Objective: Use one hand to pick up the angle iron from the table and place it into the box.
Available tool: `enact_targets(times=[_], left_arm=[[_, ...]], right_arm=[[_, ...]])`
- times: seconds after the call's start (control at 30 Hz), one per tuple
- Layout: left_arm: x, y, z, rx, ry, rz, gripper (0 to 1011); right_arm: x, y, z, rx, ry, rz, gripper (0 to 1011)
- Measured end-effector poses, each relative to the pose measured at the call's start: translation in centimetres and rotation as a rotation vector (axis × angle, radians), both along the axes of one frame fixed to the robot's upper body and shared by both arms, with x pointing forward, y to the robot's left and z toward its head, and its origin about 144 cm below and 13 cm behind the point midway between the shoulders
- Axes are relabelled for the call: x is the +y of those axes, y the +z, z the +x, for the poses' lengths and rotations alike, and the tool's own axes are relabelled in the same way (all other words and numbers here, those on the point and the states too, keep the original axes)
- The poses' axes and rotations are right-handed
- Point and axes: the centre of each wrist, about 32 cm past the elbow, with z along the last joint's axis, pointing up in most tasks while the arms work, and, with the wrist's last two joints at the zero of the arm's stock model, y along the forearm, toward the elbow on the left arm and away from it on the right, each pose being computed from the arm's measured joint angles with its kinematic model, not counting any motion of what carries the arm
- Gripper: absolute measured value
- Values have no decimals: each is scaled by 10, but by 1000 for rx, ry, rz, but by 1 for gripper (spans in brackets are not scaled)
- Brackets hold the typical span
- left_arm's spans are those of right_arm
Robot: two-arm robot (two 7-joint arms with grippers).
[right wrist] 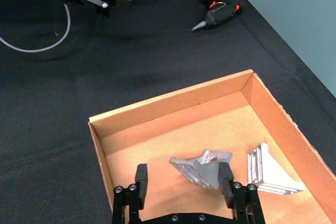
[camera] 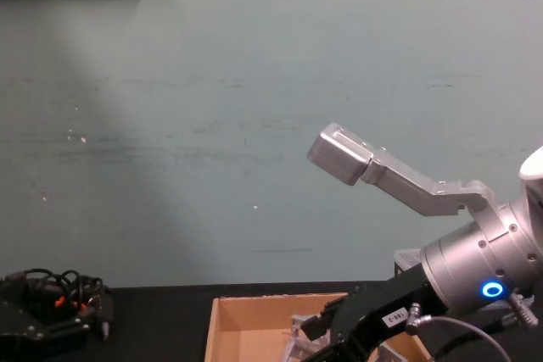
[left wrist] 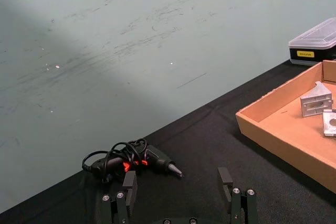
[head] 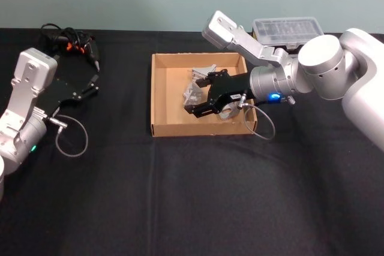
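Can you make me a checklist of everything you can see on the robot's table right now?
Surface: black table, covered in dark cloth.
Job's things: tan cardboard box at the middle; three silver angle irons lie inside, one between the right jaws, the others beside it.
Clutter: a black power tool with orange marks at the far left; a black case with a clear lid behind the box.
Grippers: right gripper over the box, jaws open; left gripper over the table at the left, jaws open.
Cables: a grey loop by the left arm, another by the right wrist.
Surroundings: a pale green wall.
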Motion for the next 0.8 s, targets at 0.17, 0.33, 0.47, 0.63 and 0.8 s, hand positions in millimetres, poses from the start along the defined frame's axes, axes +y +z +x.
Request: enact_targets(times=[0.17, 0.33, 0.47, 0.63, 0.8], left_arm=[[0, 0, 0, 0, 0, 0, 1000], [0, 0, 0, 0, 0, 0, 1000], [0, 0, 0, 0, 0, 0, 1000], [0, 0, 0, 0, 0, 0, 1000], [0, 0, 0, 0, 0, 0, 1000]], right_arm=[[-1, 3, -2, -11, -3, 14, 946], [-6, 9, -9, -37, -22, 49, 1000], [-11, 15, -16, -60, -45, 83, 1000], [-22, 24, -27, -102, -100, 133, 1000], [-37, 29, -41, -166, -195, 181, 1000]])
